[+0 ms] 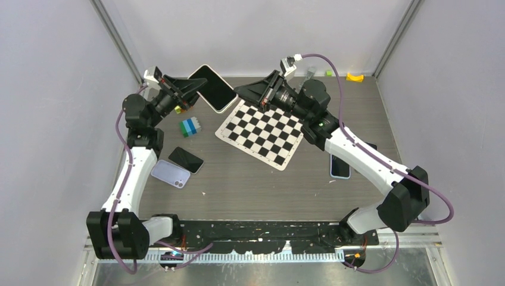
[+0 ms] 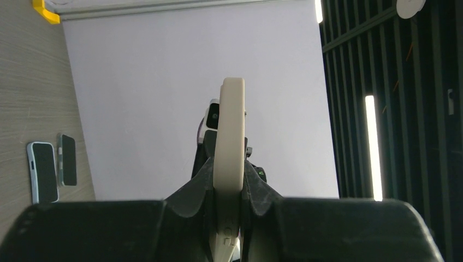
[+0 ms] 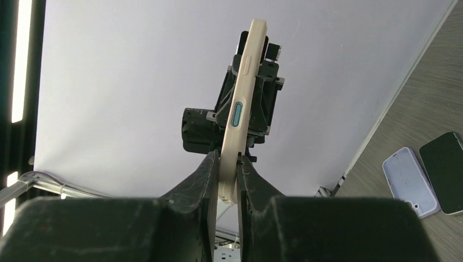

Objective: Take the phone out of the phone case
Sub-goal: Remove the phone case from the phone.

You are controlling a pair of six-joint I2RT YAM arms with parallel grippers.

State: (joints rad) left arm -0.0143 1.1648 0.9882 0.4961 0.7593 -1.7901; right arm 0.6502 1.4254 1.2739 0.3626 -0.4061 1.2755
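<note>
While the phone (image 1: 213, 88) hangs above the wood-grain table (image 1: 250, 185), glossy black screen framed by its smooth, round-edged cream case (image 3: 240, 103), my left gripper (image 2: 228, 183) pinches one thin edge and my right gripper (image 3: 228, 172) pinches the other side.

We see soft, even light over the counter (image 1: 250, 185), with only faint shadows; bright ceiling strips (image 2: 371, 147) glare in both wrist views, where the nearest foreground blurs.
</note>
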